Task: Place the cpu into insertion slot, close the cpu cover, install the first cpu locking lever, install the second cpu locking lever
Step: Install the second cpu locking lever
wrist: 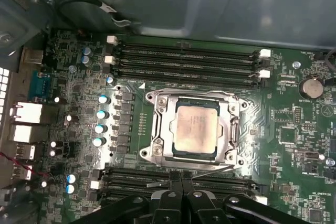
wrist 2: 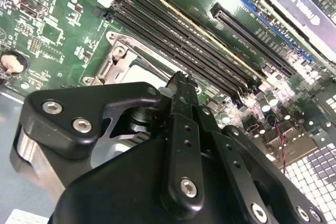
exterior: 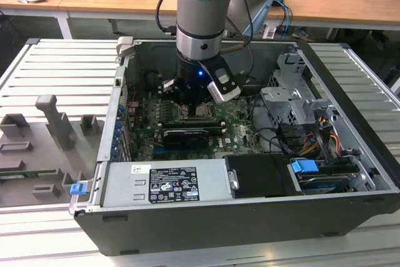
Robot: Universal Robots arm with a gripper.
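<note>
The open computer case (exterior: 250, 173) lies on its side on the slatted desk (exterior: 56, 73), and the arm (exterior: 203, 23) reaches down into it over the green motherboard (wrist: 283, 124). In the first wrist view the insertion slot (wrist: 157, 129) sits mid-board with the cpu (wrist: 196, 128) already lying flat inside it, and the cpu cover (wrist: 229, 129) appears folded down around the chip, its cut-out framing the pale face. A thin locking lever (wrist: 207, 170) lies along the socket edge nearest the claw (wrist: 181, 182), whose two fingers are pressed together with nothing between them, tips just beside that lever.

The likely trouble from here is a slip: the lever is a thin springy wire, and a closed fingertip pushing it off-line could slide off and strike the cover or the board. If the cover is not fully seated, pressing the lever could also load the chip unevenly.

Long black memory slots (wrist: 184, 59) flank the socket on two sides, one bank directly under the claw's approach. A row of small capacitors (wrist: 101, 129) stands near another side, leaving little room for sideways travel.
</note>
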